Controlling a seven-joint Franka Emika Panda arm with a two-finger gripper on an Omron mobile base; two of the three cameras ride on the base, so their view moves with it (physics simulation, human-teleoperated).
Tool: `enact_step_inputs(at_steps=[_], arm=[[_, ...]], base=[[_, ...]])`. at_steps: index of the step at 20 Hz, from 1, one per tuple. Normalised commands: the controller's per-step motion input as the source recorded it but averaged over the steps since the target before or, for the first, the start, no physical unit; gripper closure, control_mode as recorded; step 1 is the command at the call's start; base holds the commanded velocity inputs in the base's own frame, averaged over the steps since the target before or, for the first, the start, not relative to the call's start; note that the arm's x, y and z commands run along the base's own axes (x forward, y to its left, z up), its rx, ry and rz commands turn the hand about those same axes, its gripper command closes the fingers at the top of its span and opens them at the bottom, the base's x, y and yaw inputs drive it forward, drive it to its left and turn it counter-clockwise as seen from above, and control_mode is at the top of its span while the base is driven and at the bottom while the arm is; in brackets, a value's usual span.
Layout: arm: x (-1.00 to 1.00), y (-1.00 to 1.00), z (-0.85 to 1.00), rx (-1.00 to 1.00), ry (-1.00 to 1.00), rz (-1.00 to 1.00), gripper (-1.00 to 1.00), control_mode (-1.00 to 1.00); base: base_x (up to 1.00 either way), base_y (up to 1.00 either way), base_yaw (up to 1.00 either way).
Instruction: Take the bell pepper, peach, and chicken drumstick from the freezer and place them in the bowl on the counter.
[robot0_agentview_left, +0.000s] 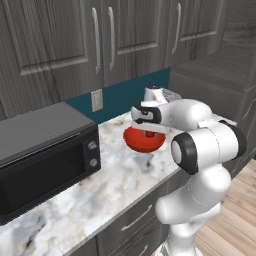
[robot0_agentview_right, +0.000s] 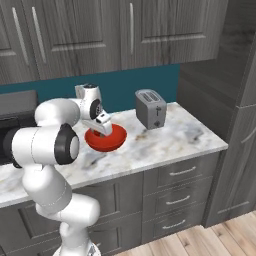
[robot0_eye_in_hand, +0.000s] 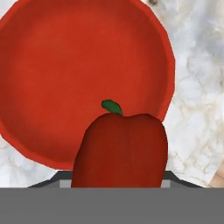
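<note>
Gripper: your two-finger gripper (robot0_agentview_left: 148, 131) hangs just above the bowl, and in the hand view a glossy dark red bell pepper (robot0_eye_in_hand: 120, 151) with a small green stem sits right between the fingers, so the hand is grasping the pepper.
Bell pepper: you see it held in the air over the near edge of the bowl; whether it touches the bowl's floor you cannot tell.
Bowl: the shallow round bright red bowl (robot0_agentview_right: 112, 139) stands on the counter, straight under the hand; from the hand view its inside (robot0_eye_in_hand: 65, 78) shows plain red with nothing lying in it where you can see.
Counter: the white-and-grey marbled stone worktop (robot0_agentview_right: 170, 137) runs over dark grey drawers with silver handles (robot0_agentview_right: 180, 171).
Toaster: a grey two-slot toaster (robot0_agentview_right: 150, 108) stands upright to the right of the bowl in the right base view, near it but apart.
Microwave: a black microwave oven (robot0_agentview_left: 45, 155) sits on the counter well to the left of the bowl in the left base view.
Backdrop: a teal wall strip (robot0_agentview_right: 125, 85) with dark wood-grain cupboards (robot0_agentview_left: 60, 45) above it.
</note>
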Motion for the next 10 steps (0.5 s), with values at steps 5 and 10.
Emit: enact_step_inputs(at_steps=[5, 10], arm=[[0.16, 0.0, -0.13, 0.0, -0.08, 0.0, 1.0, -1.0], [0.43, 0.0, -0.14, 0.0, 0.0, 0.0, 1.0, -1.0]], base=[[0.0, 0.0, 0.0], [0.0, 0.0, 0.0]])
